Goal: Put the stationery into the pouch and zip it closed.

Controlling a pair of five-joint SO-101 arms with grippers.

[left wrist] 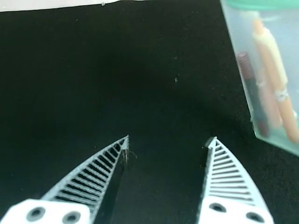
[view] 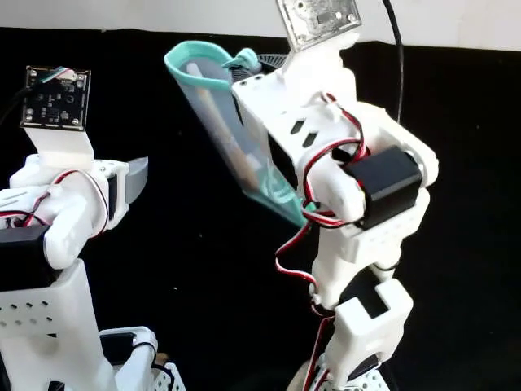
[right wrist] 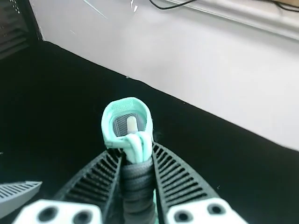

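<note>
A clear pouch [view: 232, 134] with teal trim hangs tilted in the air above the black table, its teal-rimmed mouth [view: 195, 61] uppermost. Pens lie inside it: an orange-and-cream one [left wrist: 273, 70] and a dark red one [left wrist: 250, 88]. My right gripper [right wrist: 137, 150] is shut on the teal pull strap [right wrist: 135, 144] at the pouch's mouth [right wrist: 127, 122], where a pen end [right wrist: 132, 123] shows. My left gripper [left wrist: 168, 142] stands open over bare table, apart from the pouch [left wrist: 266, 56] and to one side of it. In the high view the left gripper [view: 134, 181] is at the left.
The black table cover [left wrist: 117, 70] lies bare beneath the left gripper. A white wall [right wrist: 210, 60] runs behind the table's far edge, with a dark cable [right wrist: 187, 3] along it. One finger [right wrist: 16, 193] of the left gripper shows low in the right wrist view.
</note>
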